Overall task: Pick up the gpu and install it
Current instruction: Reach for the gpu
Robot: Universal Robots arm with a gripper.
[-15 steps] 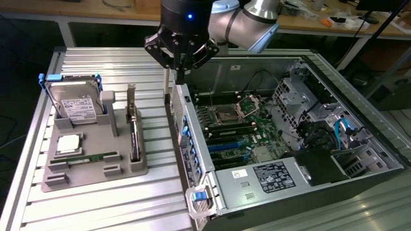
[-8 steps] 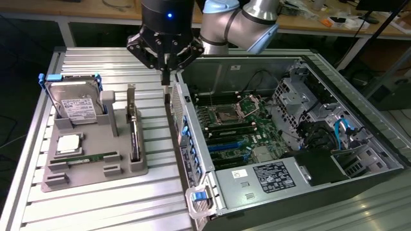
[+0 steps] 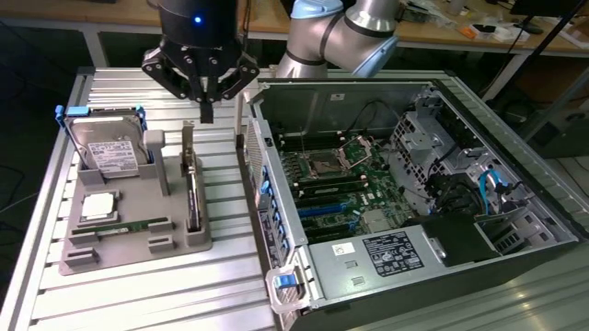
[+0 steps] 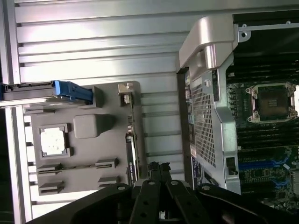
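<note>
At the exterior view's left, a grey holder (image 3: 138, 252) lies on the slatted metal bench (image 3: 138, 296). In its far left corner a silver hard drive (image 3: 110, 148) with a white label stands upright in a blue-tabbed frame. Nearer than that, a square processor chip (image 3: 98, 205) lies flat, and a narrow green memory stick (image 3: 124, 226) sits in a slot just nearer still.

Along the holder's right side the gpu (image 3: 192, 189) stands on its long edge in its slot, running from near to far. What looks like its silver bracket is at the far end, though the angle makes that hard to confirm.

The gripper (image 3: 206, 114) hangs above the gpu's far end, a little to its right and clear of it. Its jaws are pressed together with nothing between them. From the wrist view the card (image 4: 132, 140) shows edge-on just beside the black fingertips (image 4: 158, 167).

Right of the holder lies the open computer case (image 3: 368, 96), its motherboard (image 3: 341, 186) facing up with the bare processor socket (image 3: 327, 164) in its far half. The grey robot arm (image 3: 341, 34) rises behind the case's far wall.
</note>
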